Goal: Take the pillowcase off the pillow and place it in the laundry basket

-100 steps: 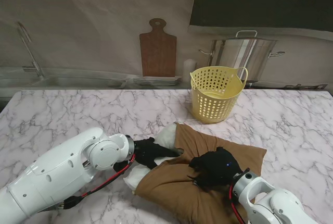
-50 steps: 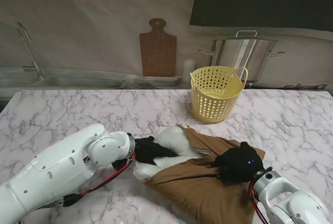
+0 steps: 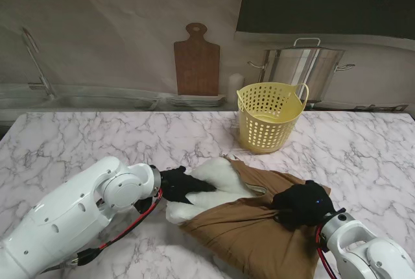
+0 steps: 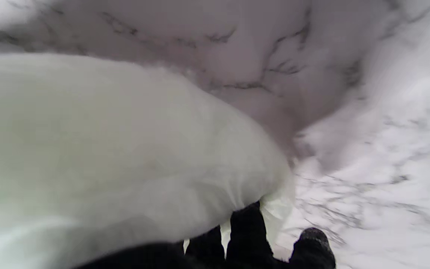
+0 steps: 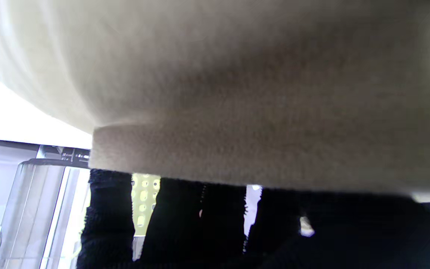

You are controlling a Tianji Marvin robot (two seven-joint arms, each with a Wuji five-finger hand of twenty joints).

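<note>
Pillowcase (image 3: 249, 227) is half off: my left hand (image 3: 181, 185) is pinning the bared white pillow (image 3: 211, 185), right hand (image 3: 299, 204) is clutching brown fabric, needing more pull away toward basket (image 3: 267, 118).

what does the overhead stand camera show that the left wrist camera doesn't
Only the stand view shows the brown pillowcase with the right hand gripping it, the yellow laundry basket farther from me, and the steel pot and cutting board behind the table.

Only the left wrist view shows, up close, the fingers pressed against the pillow, though blurred.

Both show the white pillow, the left hand against it, and the marble table.
</note>
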